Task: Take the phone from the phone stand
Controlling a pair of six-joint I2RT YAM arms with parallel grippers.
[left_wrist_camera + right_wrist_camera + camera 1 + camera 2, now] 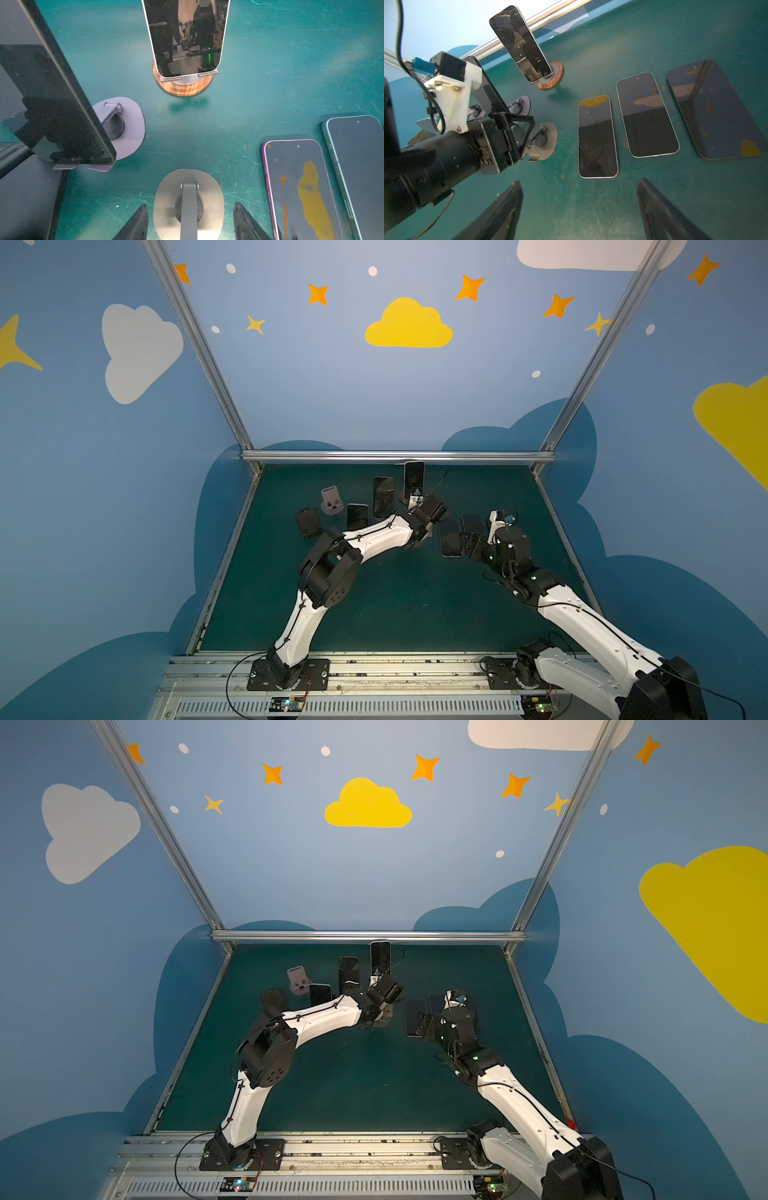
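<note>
Right gripper [579, 184]: jaws released, empty, over bare table [695, 197].
Left gripper [191, 206]: jaws flank the arm of empty stand [166, 197], near centre. Not pinching.
2 o'clock: three flat phones [648, 116], in no holder.
11 o'clock: grey stand [131, 128] carries dark phone [62, 104].
12 o'clock, far edge: phone [185, 35] seated upright in wood stand [182, 88].
</note>
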